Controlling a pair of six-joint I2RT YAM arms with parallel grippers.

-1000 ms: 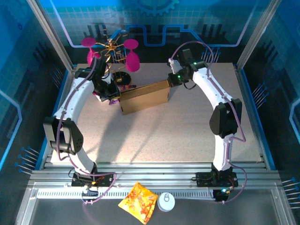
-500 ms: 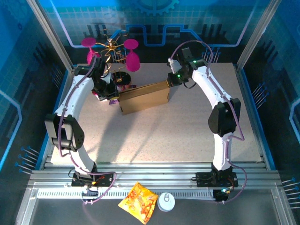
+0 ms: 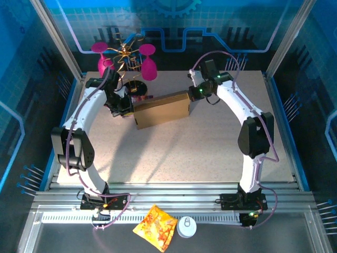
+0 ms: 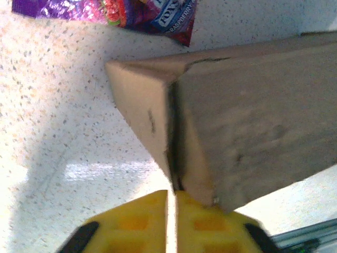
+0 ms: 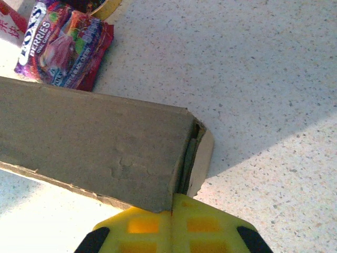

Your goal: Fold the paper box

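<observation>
The paper box (image 3: 160, 109), a brown folded-up cardboard mailer, lies on the table at the back centre. My left gripper (image 3: 125, 105) is at its left end and my right gripper (image 3: 193, 94) is at its right end. In the left wrist view the yellow fingers (image 4: 142, 219) are slightly parted, tips against the box (image 4: 247, 126) where its side flap meets the end. The right gripper (image 5: 172, 199) is shut, its tips pressing the corner of the box (image 5: 95, 142), whose end flap stands slightly ajar.
A purple snack packet (image 5: 63, 45) lies just behind the box's left part. A gold stand with pink goblets (image 3: 126, 58) is at the back left. An orange-yellow snack bag (image 3: 155, 226) and a white round object (image 3: 186, 226) sit on the front rail.
The left gripper has come down slightly; the box's left end has stayed put. The right arm's wrist has stayed at the box's right end.
</observation>
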